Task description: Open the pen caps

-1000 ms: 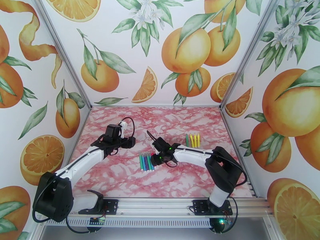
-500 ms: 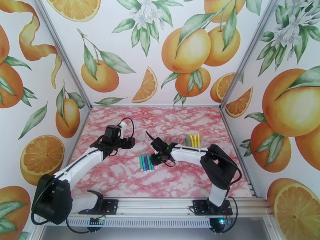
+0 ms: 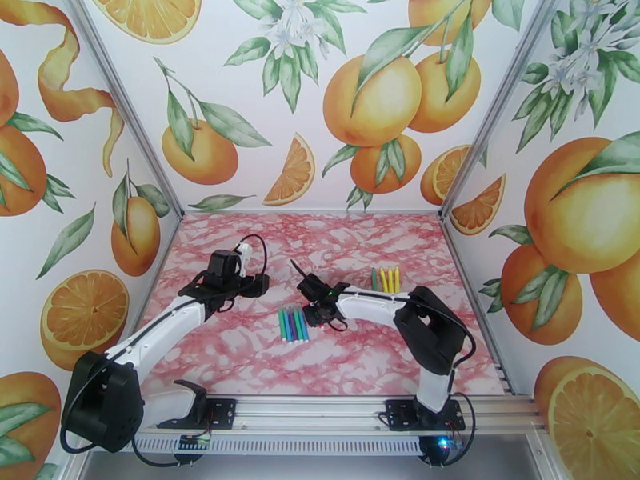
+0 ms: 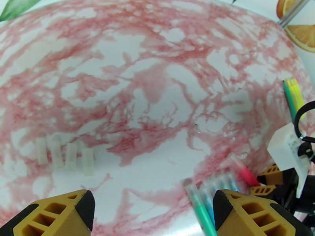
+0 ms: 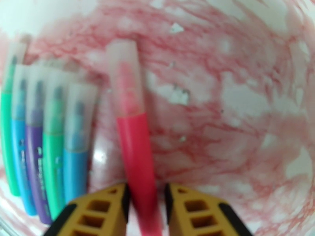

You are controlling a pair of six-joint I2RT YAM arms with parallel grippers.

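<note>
At the 12 o'clock end of the red pen (image 5: 138,162), seen from the right wrist, sits its pen cap (image 5: 124,75), a frosted see-through sleeve over the tip. I judge it light, stiff and smooth, held on by friction only. It should be pinched across its middle and pulled straight along the barrel, or the thin pen may swivel or slip.

The right claw (image 5: 145,191) has a finger tight on each side of the barrel's lower end; I cannot tell whether they are pressing it yet. At 9 o'clock, just beside the red pen, a row of five capped pens (image 5: 43,146) lies on the tabletop (image 5: 236,115).

The left claw (image 4: 153,213) stands wide apart and empty. Four loose clear caps (image 4: 65,156) lie toward its 10 o'clock, and yellow and green pens (image 4: 293,95) toward 2 o'clock.
</note>
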